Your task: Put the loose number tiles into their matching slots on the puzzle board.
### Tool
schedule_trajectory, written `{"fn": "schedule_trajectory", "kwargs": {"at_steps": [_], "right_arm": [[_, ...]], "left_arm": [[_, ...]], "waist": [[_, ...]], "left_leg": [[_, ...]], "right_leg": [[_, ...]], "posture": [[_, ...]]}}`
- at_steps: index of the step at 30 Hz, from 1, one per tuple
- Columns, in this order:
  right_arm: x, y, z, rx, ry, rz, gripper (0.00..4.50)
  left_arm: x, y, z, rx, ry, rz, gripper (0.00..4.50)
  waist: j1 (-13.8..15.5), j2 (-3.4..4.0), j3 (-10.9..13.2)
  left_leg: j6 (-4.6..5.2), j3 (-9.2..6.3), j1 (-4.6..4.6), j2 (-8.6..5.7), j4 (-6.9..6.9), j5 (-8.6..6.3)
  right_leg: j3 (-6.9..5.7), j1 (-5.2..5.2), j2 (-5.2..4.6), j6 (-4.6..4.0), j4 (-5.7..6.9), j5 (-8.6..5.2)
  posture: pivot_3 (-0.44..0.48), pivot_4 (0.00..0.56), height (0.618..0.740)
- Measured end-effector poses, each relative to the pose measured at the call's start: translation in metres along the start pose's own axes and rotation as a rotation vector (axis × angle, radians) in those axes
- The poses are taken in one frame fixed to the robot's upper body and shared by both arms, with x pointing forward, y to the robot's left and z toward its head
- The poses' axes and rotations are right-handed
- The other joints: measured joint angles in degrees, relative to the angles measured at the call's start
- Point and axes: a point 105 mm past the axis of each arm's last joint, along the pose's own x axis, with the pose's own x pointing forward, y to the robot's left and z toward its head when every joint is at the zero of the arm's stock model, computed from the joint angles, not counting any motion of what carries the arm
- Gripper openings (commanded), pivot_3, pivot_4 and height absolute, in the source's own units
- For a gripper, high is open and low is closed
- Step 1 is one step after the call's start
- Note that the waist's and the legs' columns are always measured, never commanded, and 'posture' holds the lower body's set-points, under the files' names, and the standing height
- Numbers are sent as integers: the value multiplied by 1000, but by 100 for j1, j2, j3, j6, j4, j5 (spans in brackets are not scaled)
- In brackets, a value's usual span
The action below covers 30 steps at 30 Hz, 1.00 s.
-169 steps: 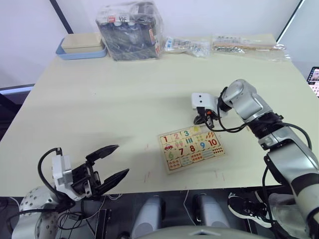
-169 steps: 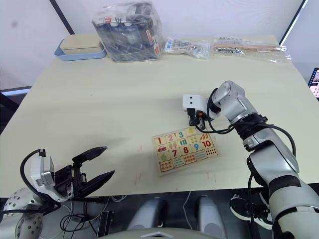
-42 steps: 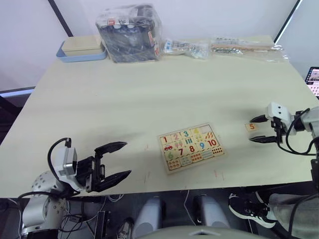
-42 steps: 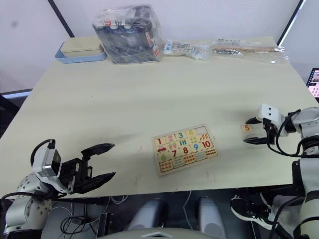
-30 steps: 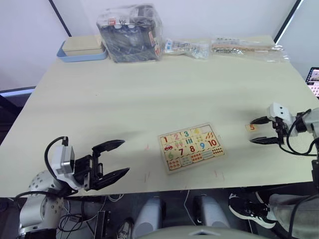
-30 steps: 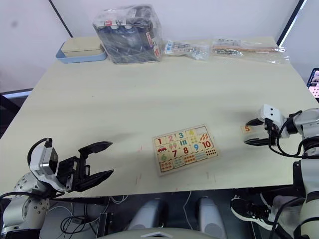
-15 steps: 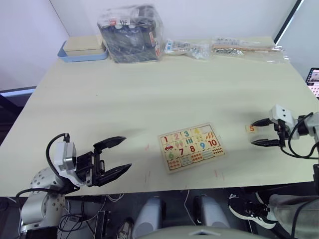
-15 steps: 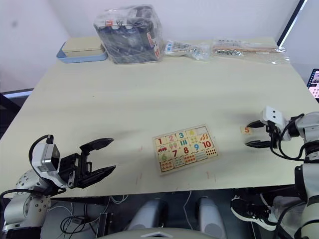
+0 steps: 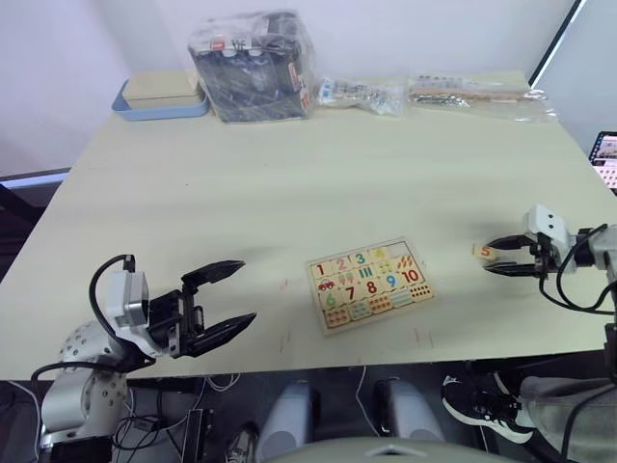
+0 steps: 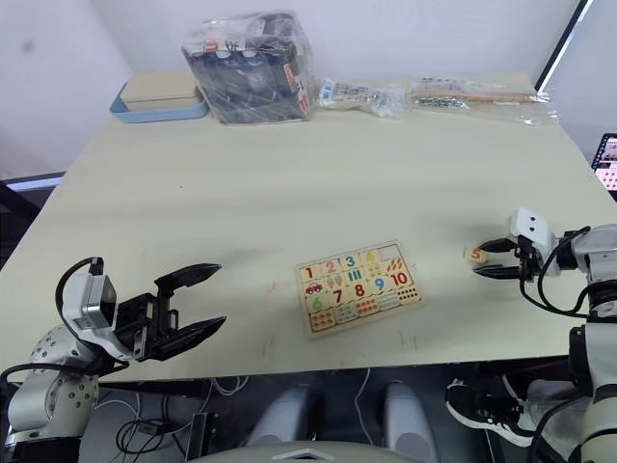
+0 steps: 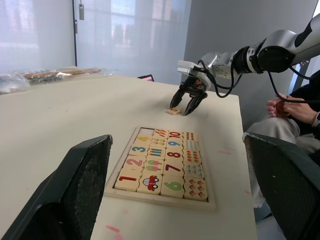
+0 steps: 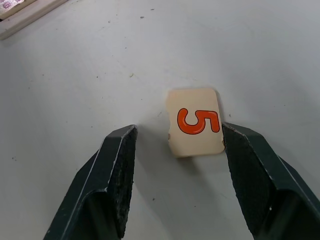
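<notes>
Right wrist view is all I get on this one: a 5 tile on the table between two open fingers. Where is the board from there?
Observer: The board lies flat on the table, to the robot's left of the tile and clearly apart from it.
Operator: What about the other arm?
Observer: The left fingers are open at the near left edge of the table, with nothing between them.
Operator: Is anything else on the table?
Observer: A blue tray and a plastic-wrapped pack stand along the far edge.
</notes>
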Motion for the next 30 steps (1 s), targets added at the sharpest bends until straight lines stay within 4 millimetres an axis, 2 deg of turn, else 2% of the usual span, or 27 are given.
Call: {"fn": "schedule_trajectory", "kwargs": {"at_steps": [1,4,6,7,15,19,23,26,29,30], "right_arm": [[0,0,0,1,-1,-3,2747],[1,-1,-2,12,-6,-19,1963],[1,-2,-2,20,-16,-34,995],[1,-2,-2,22,-22,-37,862],[1,-3,1,19,-35,-56,863],[2,-11,12,-37,-32,-104,863],[6,-11,43,-152,-27,-71,863],[9,3,76,-210,-12,13,863],[10,17,102,-199,32,95,863],[12,23,116,-200,41,120,863]], "left_arm": [[0,0,0,0,0,0,4500],[1,1,0,-1,0,4,4500],[1,1,0,-3,0,7,4500],[1,1,0,-4,0,7,4500],[4,3,0,-7,-3,1,4500],[6,3,0,-7,-5,-6,4500],[7,4,1,-3,-5,-6,4500],[7,4,1,-4,-4,-5,4500],[6,4,0,-6,1,-4,4500],[5,3,0,-9,5,-3,4500]], "waist": [[-1,-1,-1],[1,-7,-4],[6,-8,-5],[4,-10,-6],[-5,-11,-6],[-11,0,0],[-16,15,8],[11,19,10],[16,22,12],[13,23,12]], "left_leg": [[0,0,1,0,0,0],[0,1,1,0,2,0],[0,0,1,0,1,0],[0,0,1,1,1,0],[0,0,1,2,1,0],[0,5,-3,1,0,0],[0,2,-6,4,-8,0],[-1,-10,-15,5,-9,-1],[-1,-13,-23,3,-10,-1],[-1,-14,-27,3,-10,-2]], "right_leg": [[0,0,0,0,0,0],[1,1,0,0,2,0],[0,1,0,-1,2,0],[0,1,0,-1,1,0],[2,0,1,-1,3,0],[9,-8,1,3,5,2],[7,-18,5,23,6,13],[-4,-21,3,22,4,13],[-9,-24,-8,22,-4,13],[-8,-29,-27,22,-6,13]], "posture": [[0,150,740],[0,150,740],[0,150,740],[0,150,740],[0,150,740],[0,150,740],[0,150,740],[0,150,740],[0,150,740],[0,150,740]]}}
